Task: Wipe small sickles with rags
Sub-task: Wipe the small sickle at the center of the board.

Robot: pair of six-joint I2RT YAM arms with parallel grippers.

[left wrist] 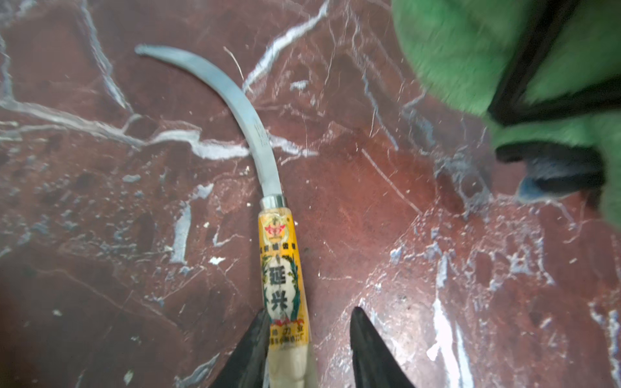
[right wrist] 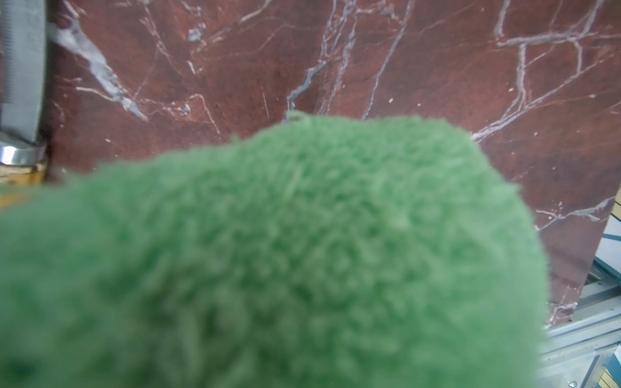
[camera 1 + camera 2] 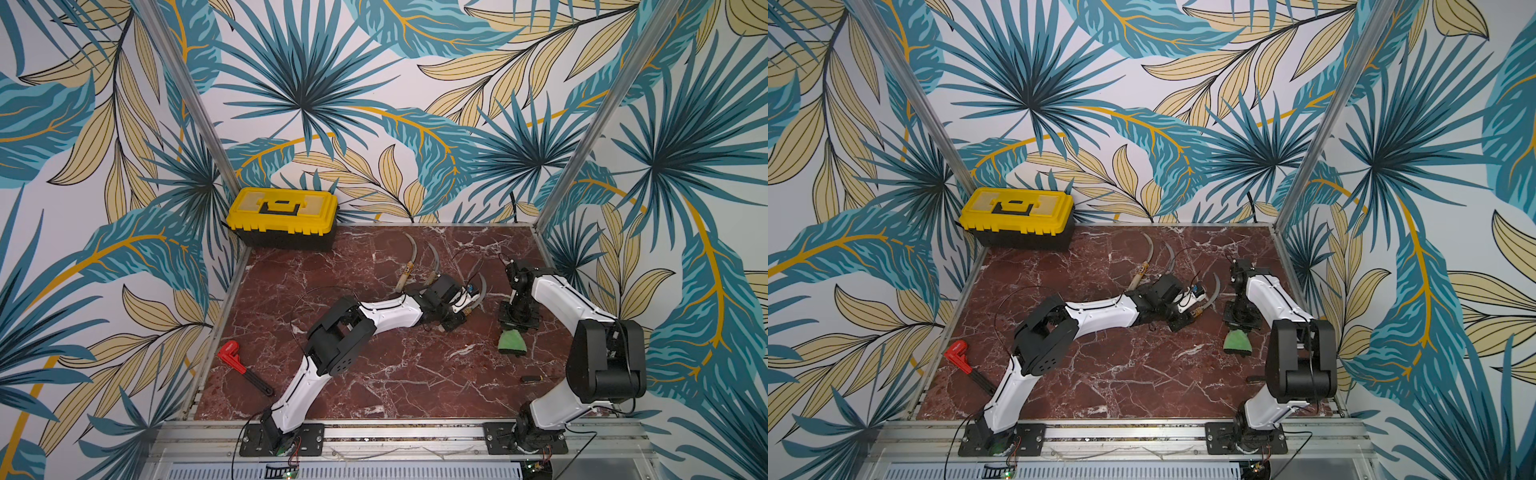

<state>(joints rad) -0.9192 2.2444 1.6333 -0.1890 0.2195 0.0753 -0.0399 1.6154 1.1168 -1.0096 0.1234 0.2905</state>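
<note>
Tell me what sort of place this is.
Probably a robot test cell dressed as a workshop: two arms bolted to an aluminium rail, a marble-look tabletop boxed in by leaf-print walls, a yellow toolbox in the corner.

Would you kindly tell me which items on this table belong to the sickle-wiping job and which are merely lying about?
Belong to the job:
- sickle nearest the cloth
- two sickles farther back
- green microfibre cloth

Just lying about:
- yellow toolbox
- red pipe wrench
- small black stick-like item, too small to identify
</note>
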